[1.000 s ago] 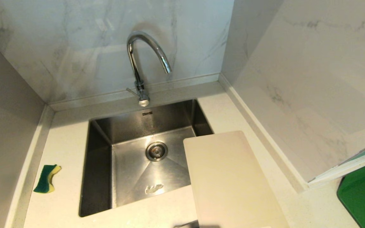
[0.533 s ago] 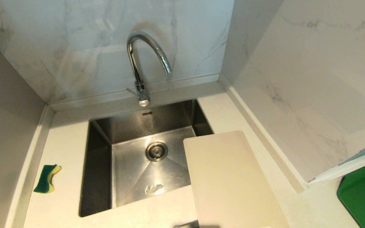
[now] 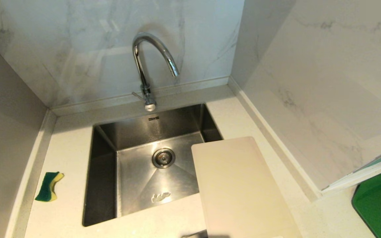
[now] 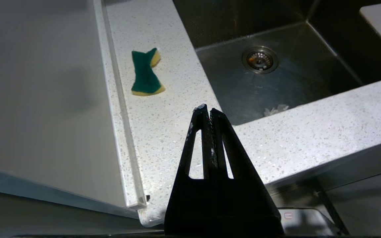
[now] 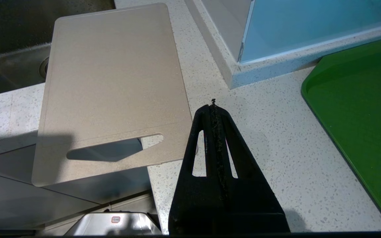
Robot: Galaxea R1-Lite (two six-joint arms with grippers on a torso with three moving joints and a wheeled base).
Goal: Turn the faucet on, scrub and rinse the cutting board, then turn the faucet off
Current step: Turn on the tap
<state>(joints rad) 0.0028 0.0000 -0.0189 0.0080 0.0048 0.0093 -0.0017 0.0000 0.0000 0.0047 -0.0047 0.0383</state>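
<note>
Cutting board: you have the cream-white cutting board (image 3: 240, 188) lying flat at the sink's right front corner, its far left corner jutting over the basin and the rest on the bench. In the right wrist view the end with the slot handle (image 5: 114, 148) sticks out past the bench's front edge.
Faucet: the chrome gooseneck faucet (image 3: 149, 66) stands behind the sink at the back wall, spout arching toward the basin, its thin lever (image 3: 137, 95) pointing to your left. You see no water running.
Sink: the steel sink (image 3: 137, 172) holds only a small pale scrap (image 3: 160, 197) near its front wall; the round drain strainer (image 3: 163, 157) sits mid-floor.
Sponge: a green-and-yellow sponge (image 3: 49, 186) lies on the bench left of the sink, near the left wall, well apart from the board.
Left tool: your left tool (image 4: 208, 109) has its fingers pressed together, empty, hanging above the bench's front edge by the sink's near left corner.
Right tool: your right tool (image 5: 213, 105) is likewise closed and empty, over the bench just right of the board's handle end, not touching it.
Bench: a speckled white bench (image 3: 68, 155) surrounds the sink.
Room: marble-look walls (image 3: 88, 43) close in the back and right; a dark green tray (image 3: 380, 201) lies farther right.
</note>
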